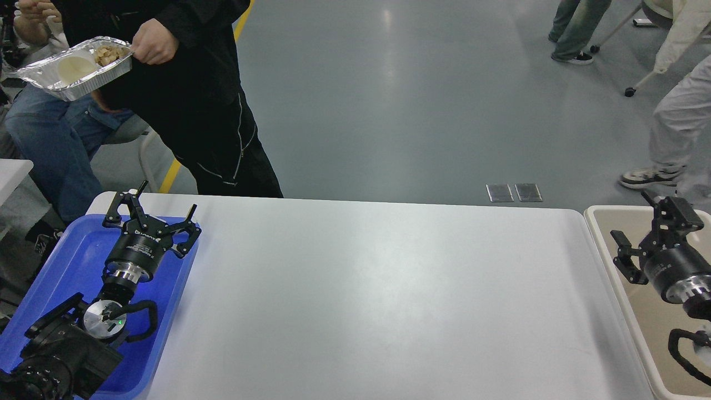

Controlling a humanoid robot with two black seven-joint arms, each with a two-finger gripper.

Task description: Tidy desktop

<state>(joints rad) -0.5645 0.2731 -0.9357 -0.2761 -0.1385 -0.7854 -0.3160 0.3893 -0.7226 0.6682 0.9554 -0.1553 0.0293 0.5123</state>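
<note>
The desktop is a wide white-grey tabletop with rounded corners, and nothing lies on its bare surface. My left gripper is open and empty, held over the far end of the blue tray at the table's left edge. My right gripper is open and empty, held over the beige bin at the table's right edge.
A person in black stands just behind the table's far left corner, holding a foil food container. Another seated person is behind at far left. More people's legs show at the far right.
</note>
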